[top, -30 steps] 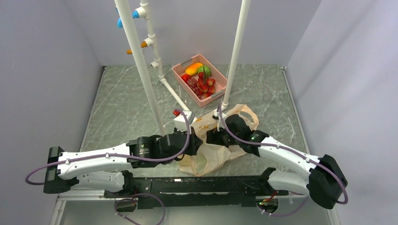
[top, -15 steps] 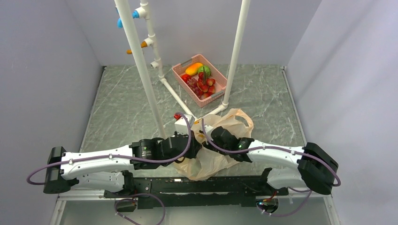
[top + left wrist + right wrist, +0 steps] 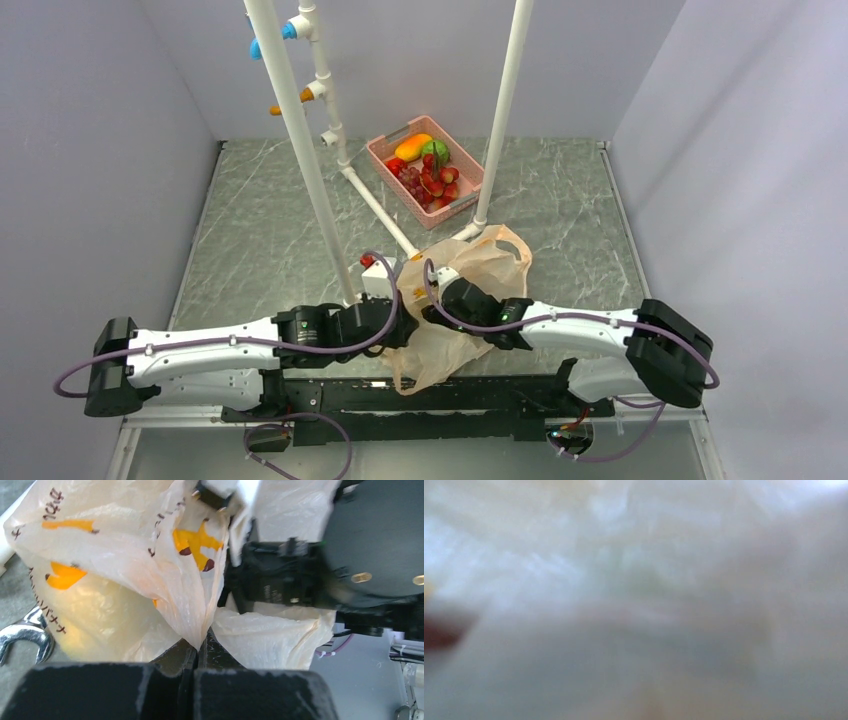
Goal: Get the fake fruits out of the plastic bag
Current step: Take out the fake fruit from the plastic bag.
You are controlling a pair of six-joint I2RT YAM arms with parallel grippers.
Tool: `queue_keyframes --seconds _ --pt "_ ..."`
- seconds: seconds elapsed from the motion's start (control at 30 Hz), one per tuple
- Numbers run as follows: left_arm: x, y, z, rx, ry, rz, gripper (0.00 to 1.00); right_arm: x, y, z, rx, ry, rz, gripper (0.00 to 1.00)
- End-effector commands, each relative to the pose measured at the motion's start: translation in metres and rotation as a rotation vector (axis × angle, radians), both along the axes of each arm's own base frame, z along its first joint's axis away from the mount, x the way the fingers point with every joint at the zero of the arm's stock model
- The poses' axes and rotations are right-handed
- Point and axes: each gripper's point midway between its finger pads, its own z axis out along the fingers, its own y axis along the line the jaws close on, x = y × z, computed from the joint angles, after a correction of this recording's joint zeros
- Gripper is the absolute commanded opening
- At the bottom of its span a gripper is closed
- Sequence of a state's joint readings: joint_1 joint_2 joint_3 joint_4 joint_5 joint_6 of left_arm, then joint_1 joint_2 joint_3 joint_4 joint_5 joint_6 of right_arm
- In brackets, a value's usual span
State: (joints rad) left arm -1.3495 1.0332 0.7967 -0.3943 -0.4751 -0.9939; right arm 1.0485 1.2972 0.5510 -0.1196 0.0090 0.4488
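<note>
The peach plastic bag [image 3: 478, 262] lies crumpled between my two arms near the table's front. My left gripper [image 3: 402, 326] is shut on a pinched fold of the bag [image 3: 150, 575], and the film runs straight into the closed fingertips [image 3: 202, 646]. My right gripper [image 3: 436, 308] is pushed into the bag's mouth, its fingertips covered by plastic. The right wrist view is only blurred pale film, so its jaws do not show. A yellow glow [image 3: 97, 617] shows through the bag wall. The fake fruits inside the bag are otherwise hidden.
A pink basket [image 3: 470, 203] at the back holds several toy fruits. White pipe posts [image 3: 300, 150] [image 3: 506, 110] stand just behind the bag. A white block with a red knob [image 3: 377, 272] sits by the left post. A steel spanner [image 3: 22, 637] lies left of the bag.
My right arm has moved down, driving its gripper deeper into the bag. The bag has shifted left and forward with it. The left gripper keeps its grip.
</note>
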Motion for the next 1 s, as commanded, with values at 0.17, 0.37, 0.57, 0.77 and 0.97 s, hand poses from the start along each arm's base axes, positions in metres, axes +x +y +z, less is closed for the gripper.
queue_keyframes --seconds 0.17,0.37,0.57,0.77,0.97 --pt "-0.012 0.027 -0.037 0.06 0.085 0.028 0.0 0.026 -0.001 0.082 0.19 -0.197 -0.113 0.32" --pt "-0.014 0.038 -0.049 0.1 0.098 0.039 0.0 0.029 -0.016 0.113 0.222 -0.257 -0.148 0.18" --pt "-0.015 0.038 -0.054 0.121 0.103 0.034 0.0 0.027 -0.027 0.145 0.259 -0.292 -0.165 0.13" --pt "-0.014 0.031 -0.055 0.128 0.1 0.023 0.0 0.009 -0.015 0.176 0.398 -0.26 -0.088 0.11" --pt "-0.014 0.025 -0.056 0.139 0.104 0.017 0.0 0.004 -0.007 0.204 0.47 -0.267 -0.055 0.11"
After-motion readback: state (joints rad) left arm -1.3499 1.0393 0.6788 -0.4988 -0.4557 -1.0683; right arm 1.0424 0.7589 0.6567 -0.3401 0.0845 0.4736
